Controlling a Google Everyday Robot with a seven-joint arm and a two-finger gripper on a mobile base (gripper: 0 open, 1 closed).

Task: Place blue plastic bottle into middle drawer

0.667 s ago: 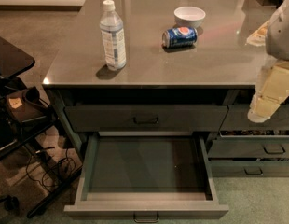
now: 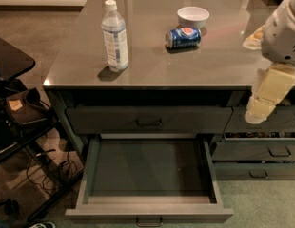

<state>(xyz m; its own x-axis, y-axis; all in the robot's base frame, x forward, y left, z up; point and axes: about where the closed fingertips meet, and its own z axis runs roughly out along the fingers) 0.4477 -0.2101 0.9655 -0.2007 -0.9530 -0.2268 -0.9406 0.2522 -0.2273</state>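
Note:
The blue plastic bottle [image 2: 114, 36] stands upright on the grey countertop [image 2: 185, 56], near its front left. It is clear with a white cap and a pale label. The middle drawer [image 2: 150, 175] is pulled wide open below the counter, and its flat bottom holds nothing. My gripper [image 2: 262, 103] hangs at the right edge of the view, in front of the counter's front edge, far to the right of the bottle and holding nothing.
A blue Pepsi can [image 2: 182, 37] lies on its side mid-counter, with a white bowl [image 2: 193, 16] behind it. The top drawer [image 2: 148, 120] is shut. Narrower drawers [image 2: 261, 151] are on the right. Dark equipment and cables [image 2: 24, 127] stand at left.

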